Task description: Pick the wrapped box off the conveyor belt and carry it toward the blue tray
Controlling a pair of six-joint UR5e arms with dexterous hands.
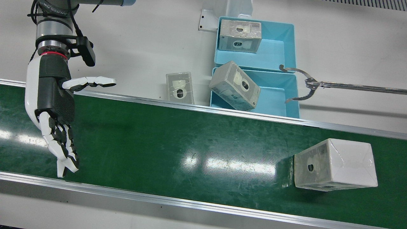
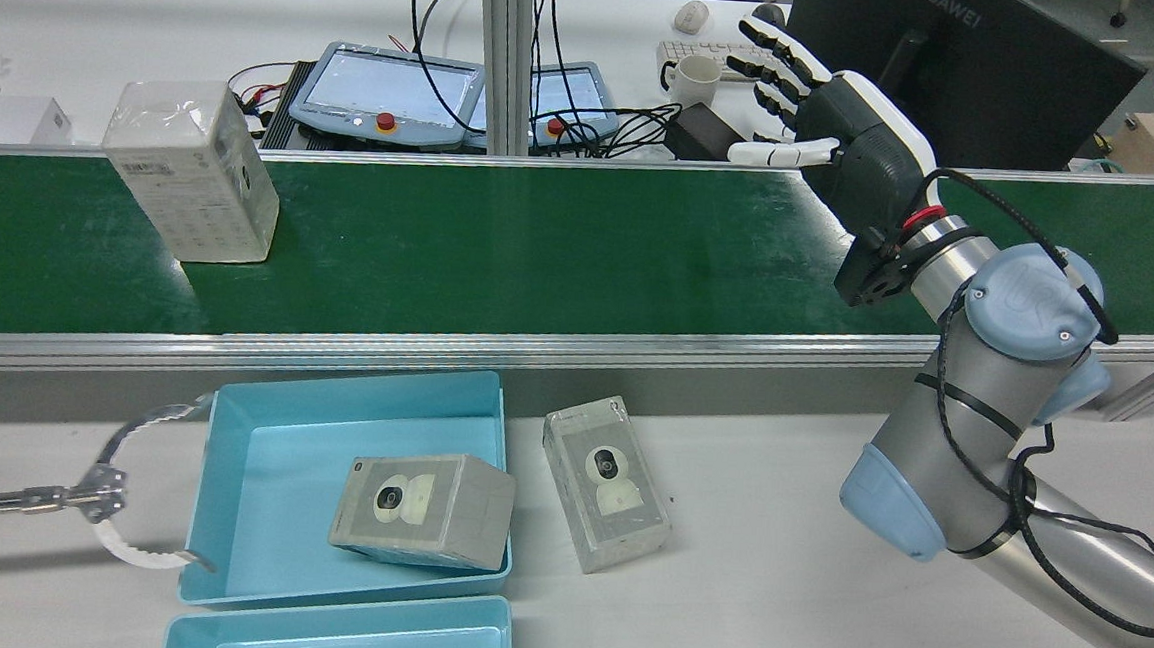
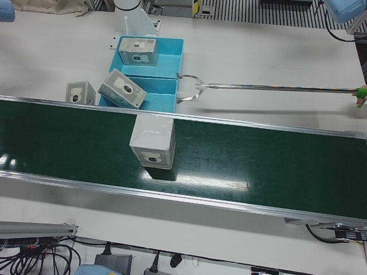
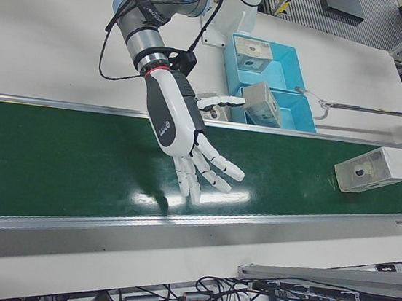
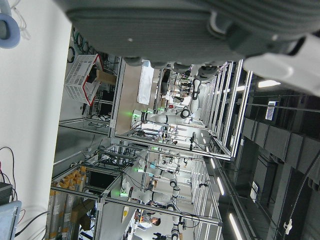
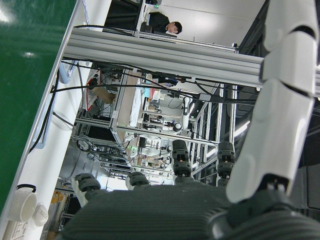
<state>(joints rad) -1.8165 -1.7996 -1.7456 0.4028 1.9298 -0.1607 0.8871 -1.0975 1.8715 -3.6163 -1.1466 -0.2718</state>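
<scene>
Right hand (image 1: 54,105) held above the left end of the conveyor belt (image 1: 165,140), fingers spread wide and nothing in its grasp. The wrapped box (image 1: 335,164) stands on the belt at lower right of the front view, well apart from that hand.

Likely faults, as judgements: the hand must close on a box carried toward it, so a late or early closure would clip a corner and tip or push it rather than seize it; the glossy film may let it slide between the fingers; the blue tray (image 1: 287,95) next to the belt already holds a box (image 1: 234,86) leaning on its rim, leaving little free floor. A long-handled grabber (image 1: 302,83) reaches in beside the tray and could obstruct the carry.

Materials: box a pale rectangular carton in clear, reflective shrink film with folded end seams; belt dark green, smooth, sheened, edged in aluminium rails; trays rigid sky-blue plastic, straight-walled.

The left hand (image 5: 200,30) shows its dark ribbed palm, fingertips and white thumb in its own camera; its posture is open.
</scene>
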